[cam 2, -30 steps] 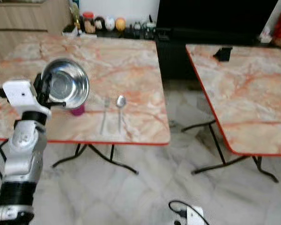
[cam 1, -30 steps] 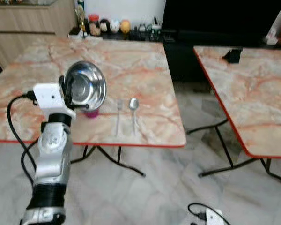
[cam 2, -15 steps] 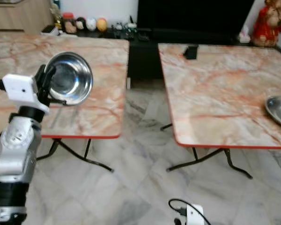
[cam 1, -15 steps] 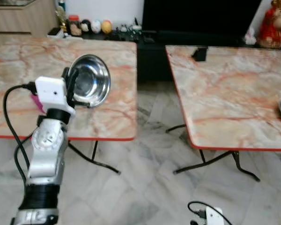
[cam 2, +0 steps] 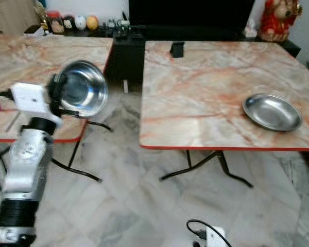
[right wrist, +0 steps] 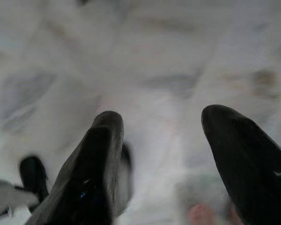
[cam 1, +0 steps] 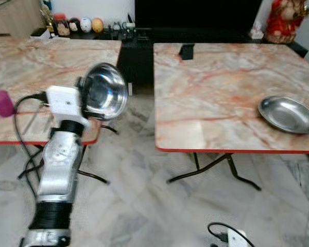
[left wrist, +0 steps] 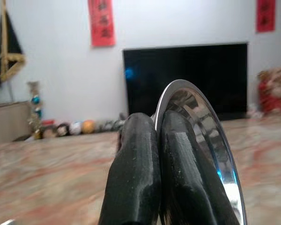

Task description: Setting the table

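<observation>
Bowl [cam 1: 106,91]: a steel bowl is held up in the air on its edge by the left gripper [left wrist: 157,140], its hollow turned toward the camera; it is seen over the gap between the two worktops, above the near right corner of the left worktop [cam 1: 20,67].
Left gripper: the jaws are closed narrow on the bowl's rim, one finger [left wrist: 133,173] on each face, as seen in the left wrist view; the silver arm [cam 1: 59,170] is raised below the bowl, with a black cable looped beside it.
Right worktop [cam 1: 216,87]: a marble-patterned top with a red edge, set to the right of the bowl and apart from it.
Plate [cam 1: 287,114]: a shallow steel plate is laid flat near the middle of the right worktop's near half, well apart from the bowl.
Black object [cam 1: 186,51]: a small dark item is stood at the right worktop's far left edge.
Left worktop: a pink cup [cam 1: 1,102] is placed on it, left of the bowl.
Right gripper [right wrist: 164,154]: the jaws are spread wide over pale marble floor [right wrist: 145,61].
Far wall: a dark screen [cam 1: 195,15], a red figure [cam 1: 278,20] and small ornaments [cam 1: 74,24] are ranged behind both worktops.
</observation>
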Tool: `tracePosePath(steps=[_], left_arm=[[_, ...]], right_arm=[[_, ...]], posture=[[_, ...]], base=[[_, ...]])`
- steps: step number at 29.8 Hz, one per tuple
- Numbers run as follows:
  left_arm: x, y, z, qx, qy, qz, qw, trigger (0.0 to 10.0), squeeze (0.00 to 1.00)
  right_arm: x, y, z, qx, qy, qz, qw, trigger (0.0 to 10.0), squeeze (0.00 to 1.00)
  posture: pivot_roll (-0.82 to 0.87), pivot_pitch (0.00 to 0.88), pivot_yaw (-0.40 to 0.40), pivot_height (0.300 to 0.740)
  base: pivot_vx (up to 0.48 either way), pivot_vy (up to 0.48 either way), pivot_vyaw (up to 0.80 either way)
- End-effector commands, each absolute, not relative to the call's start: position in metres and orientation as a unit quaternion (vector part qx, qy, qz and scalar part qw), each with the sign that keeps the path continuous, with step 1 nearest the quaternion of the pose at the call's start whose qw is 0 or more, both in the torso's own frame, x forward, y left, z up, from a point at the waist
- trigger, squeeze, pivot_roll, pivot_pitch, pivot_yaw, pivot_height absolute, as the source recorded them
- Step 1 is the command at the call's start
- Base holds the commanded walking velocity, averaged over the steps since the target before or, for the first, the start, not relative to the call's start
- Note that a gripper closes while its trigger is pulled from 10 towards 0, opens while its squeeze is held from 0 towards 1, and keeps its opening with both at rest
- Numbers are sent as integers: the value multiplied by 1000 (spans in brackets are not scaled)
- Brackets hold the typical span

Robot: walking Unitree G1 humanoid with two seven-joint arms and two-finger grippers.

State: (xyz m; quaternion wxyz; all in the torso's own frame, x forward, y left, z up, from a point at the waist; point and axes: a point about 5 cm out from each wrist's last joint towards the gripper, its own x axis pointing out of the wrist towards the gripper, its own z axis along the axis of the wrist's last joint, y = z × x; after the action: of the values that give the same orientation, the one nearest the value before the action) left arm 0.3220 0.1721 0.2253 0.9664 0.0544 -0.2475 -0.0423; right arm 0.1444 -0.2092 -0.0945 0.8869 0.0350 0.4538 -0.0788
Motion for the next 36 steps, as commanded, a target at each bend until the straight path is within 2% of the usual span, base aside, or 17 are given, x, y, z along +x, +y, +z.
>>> tracePosePath(steps=[1,7,36], left_arm=[[321,180,230,58,-253,-29,965,10000,0],[320,180,228,56,-249,-27,967,10000,0],[318,179,220,38,-241,-23,969,10000,0]], right_arm=[[145,-204,-95,33,453,-75,888,10000,0],[144,-203,-96,45,452,-78,887,10000,0],[137,-203,-98,48,458,-82,884,10000,0]], posture=[[45,15,-38,740],[43,19,-37,740],[45,0,-36,740]], base=[[0,-420,0],[0,-420,773],[0,-419,0]])
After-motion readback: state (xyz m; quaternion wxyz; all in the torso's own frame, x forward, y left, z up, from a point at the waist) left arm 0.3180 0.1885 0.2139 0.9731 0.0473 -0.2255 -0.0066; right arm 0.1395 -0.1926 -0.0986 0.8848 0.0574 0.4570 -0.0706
